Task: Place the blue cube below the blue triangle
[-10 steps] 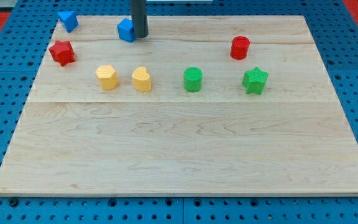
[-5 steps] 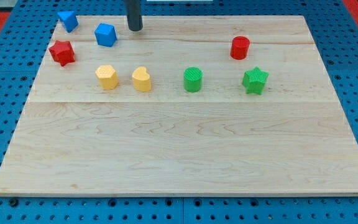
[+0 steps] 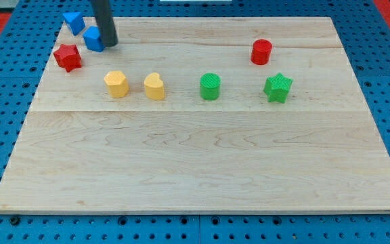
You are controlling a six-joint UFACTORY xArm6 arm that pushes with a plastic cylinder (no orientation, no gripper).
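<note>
The blue cube sits near the board's top left corner, partly hidden by my rod on its right side. My tip touches the cube's right side. The blue triangle lies just up and left of the cube, at the top left corner. The cube is below and a little right of the triangle, with a small gap between them.
A red star lies just below-left of the cube. A yellow hexagon, a yellow heart, a green cylinder and a green star form a row. A red cylinder is at the upper right.
The blue cube has slid left and slightly down, from the top middle-left to beside the red star and the blue triangle. My tip has followed it to the left.
</note>
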